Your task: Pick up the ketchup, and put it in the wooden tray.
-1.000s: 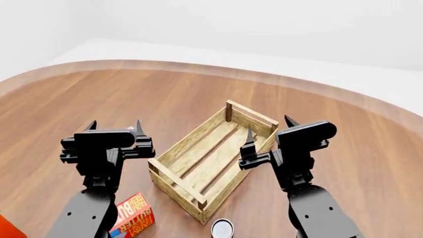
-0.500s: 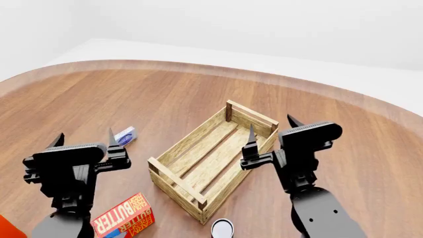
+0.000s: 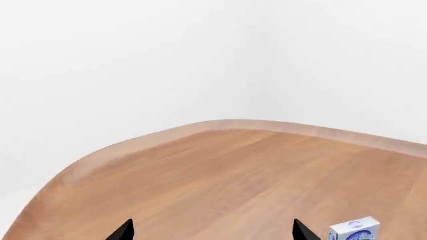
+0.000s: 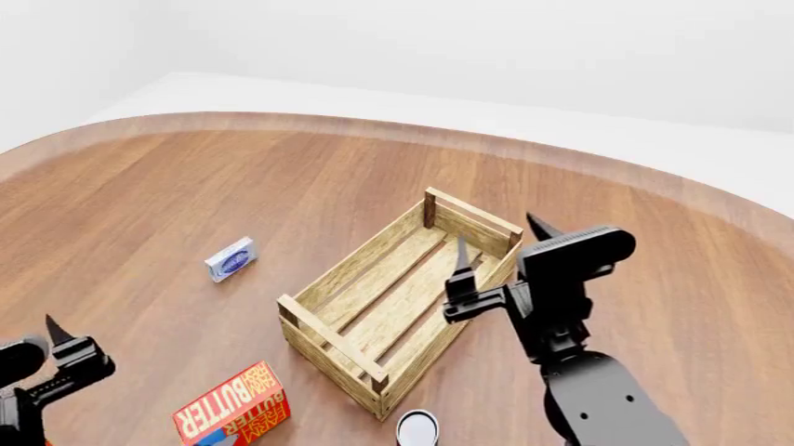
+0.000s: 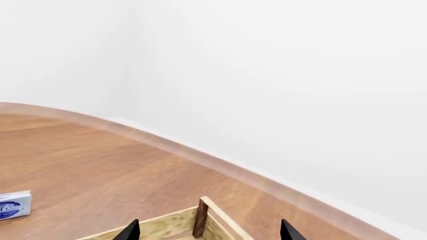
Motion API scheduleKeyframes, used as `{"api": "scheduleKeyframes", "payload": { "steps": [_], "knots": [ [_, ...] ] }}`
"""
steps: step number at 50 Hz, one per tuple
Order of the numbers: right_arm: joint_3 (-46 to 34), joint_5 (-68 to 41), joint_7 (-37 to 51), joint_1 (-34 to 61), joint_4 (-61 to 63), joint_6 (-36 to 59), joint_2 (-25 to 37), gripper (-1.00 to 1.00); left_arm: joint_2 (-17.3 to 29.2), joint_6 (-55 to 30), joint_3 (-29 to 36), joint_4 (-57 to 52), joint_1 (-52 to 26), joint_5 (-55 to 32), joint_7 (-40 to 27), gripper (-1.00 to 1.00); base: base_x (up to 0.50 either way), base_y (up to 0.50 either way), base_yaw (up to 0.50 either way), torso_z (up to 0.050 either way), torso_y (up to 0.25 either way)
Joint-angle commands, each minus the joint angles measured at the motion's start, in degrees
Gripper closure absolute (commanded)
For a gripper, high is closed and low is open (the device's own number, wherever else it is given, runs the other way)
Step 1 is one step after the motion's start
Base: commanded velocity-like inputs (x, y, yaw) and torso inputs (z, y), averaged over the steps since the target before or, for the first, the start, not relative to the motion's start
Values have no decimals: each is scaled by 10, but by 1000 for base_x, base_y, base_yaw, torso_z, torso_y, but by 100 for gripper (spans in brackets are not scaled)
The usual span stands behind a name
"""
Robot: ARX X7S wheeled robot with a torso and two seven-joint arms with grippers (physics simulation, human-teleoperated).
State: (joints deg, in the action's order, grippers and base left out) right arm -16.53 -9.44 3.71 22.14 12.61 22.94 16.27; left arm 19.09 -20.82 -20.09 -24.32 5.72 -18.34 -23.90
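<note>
The ketchup shows only in part, at the head view's bottom-left corner in the earlier frames. The wooden tray (image 4: 360, 255), a pale slatted crate, lies slantwise at mid-table; one corner post (image 5: 200, 217) shows in the right wrist view. My left gripper (image 4: 15, 348) is low at the head view's near-left edge, partly cut off. It is open and empty (image 3: 212, 232), over bare table. My right gripper (image 4: 499, 237) hovers above the tray's right wall, near its far corner. It is also open and holds nothing (image 5: 209, 231).
A small blue-and-white box (image 4: 231, 258) lies left of the tray and shows in both wrist views (image 3: 353, 231) (image 5: 13, 205). A red butter box (image 4: 232, 406) lies near the front. A can top (image 4: 417, 428) sits by the tray's near corner. The curved table edge (image 4: 372, 128) runs behind.
My left arm has swung left and toward the near edge, uncovering the blue-and-white box and the butter box. The red-orange patch at the bottom-left corner no longer shows. The right gripper barely shifted.
</note>
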Motion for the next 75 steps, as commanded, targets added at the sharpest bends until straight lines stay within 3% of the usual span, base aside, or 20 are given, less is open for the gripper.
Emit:
{"api": "scheduleKeyframes", "payload": {
  "steps": [1,24,75],
  "knots": [
    [-10,-4,-8,6,-17,-13,-4,-100,1,-39,-70,-23,43,-16,-44,-100,0,0,0,0,0],
    [-23,-4,-8,12,-50,-32,-11,-100,-9,-53,-93,40,53,-11,-67,-100,0,0,0,0,0],
    [-30,-13,-1,20,-65,-40,-2,-100,5,25,-17,220,-50,36,-44,-100,0,0,0,0,0]
  ]
}}
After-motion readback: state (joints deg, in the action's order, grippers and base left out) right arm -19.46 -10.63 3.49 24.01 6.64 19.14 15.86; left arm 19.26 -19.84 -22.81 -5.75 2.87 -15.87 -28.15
